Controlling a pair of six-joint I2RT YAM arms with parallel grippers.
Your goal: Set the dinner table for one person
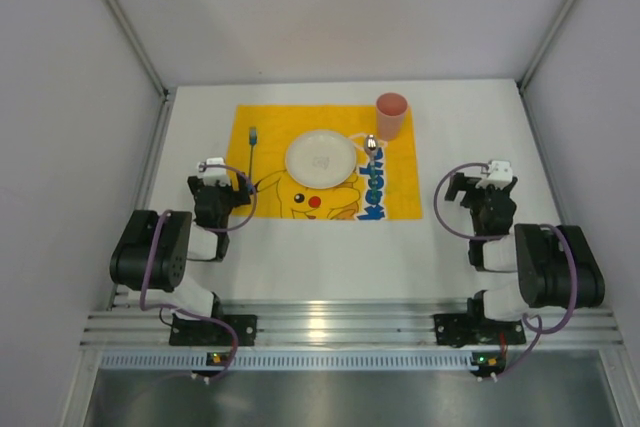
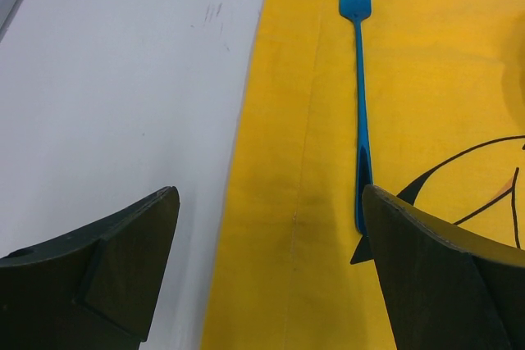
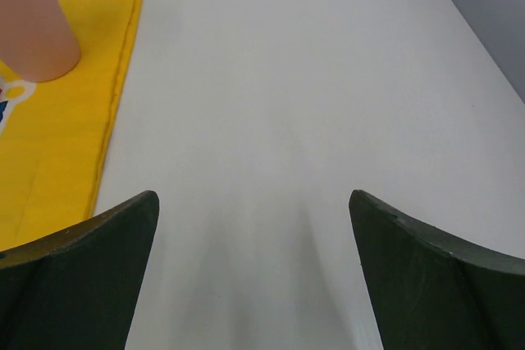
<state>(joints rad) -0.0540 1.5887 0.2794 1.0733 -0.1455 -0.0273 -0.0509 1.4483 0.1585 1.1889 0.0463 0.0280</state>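
The white dinner table carries a yellow cartoon placemat. On the mat lie a white plate, a blue fork to its left, a spoon to its right and a pink cup at the far right corner. My left gripper hovers open at the mat's left edge; in the left wrist view the fork runs just inside the right finger. My right gripper stands open over bare table, right of the mat and cup.
White walls enclose the table on three sides. A slotted aluminium rail runs along the near edge, with both arm bases bolted to it. Bare tabletop stretches ahead of the right gripper.
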